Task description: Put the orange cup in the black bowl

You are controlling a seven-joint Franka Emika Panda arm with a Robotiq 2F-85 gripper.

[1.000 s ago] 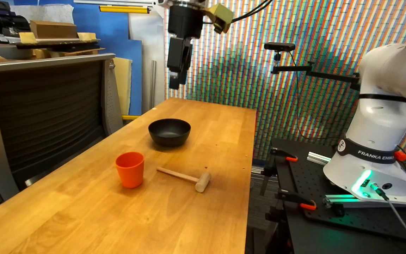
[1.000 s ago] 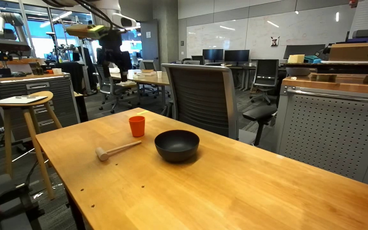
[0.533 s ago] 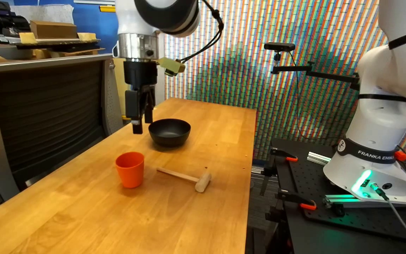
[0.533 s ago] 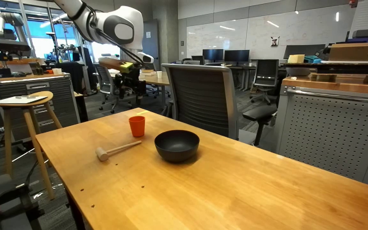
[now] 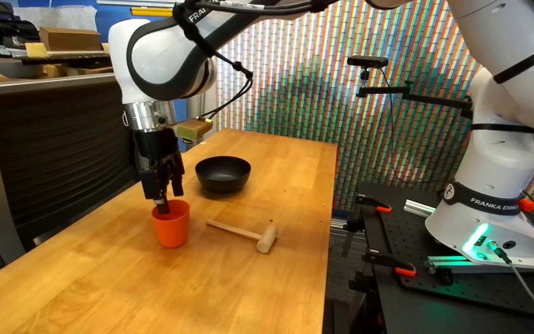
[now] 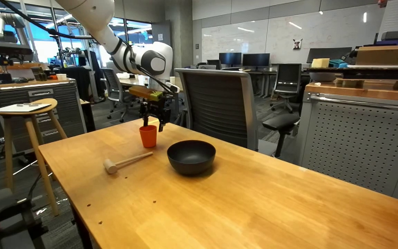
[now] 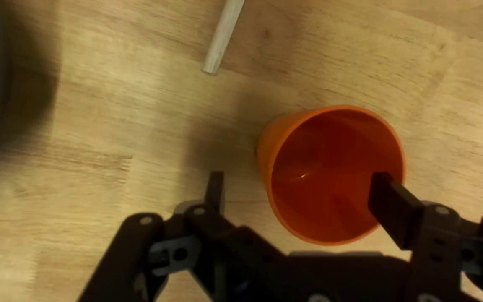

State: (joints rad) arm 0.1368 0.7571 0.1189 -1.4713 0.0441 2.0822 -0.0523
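Right of centre in the wrist view, the cup [image 7: 329,167] stands upright; the claw [image 7: 298,184] gapes wide, gripping nothing, one fingertip [image 7: 392,205] perhaps inside, I'd guess to pinch its wall for lifting.

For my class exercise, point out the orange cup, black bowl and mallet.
Orange cup [image 5: 172,228], in an exterior view: outer wall.
Black bowl [image 6: 191,168], in an exterior view: outer wall.
Mallet [image 5: 244,233], in an exterior view: handle.
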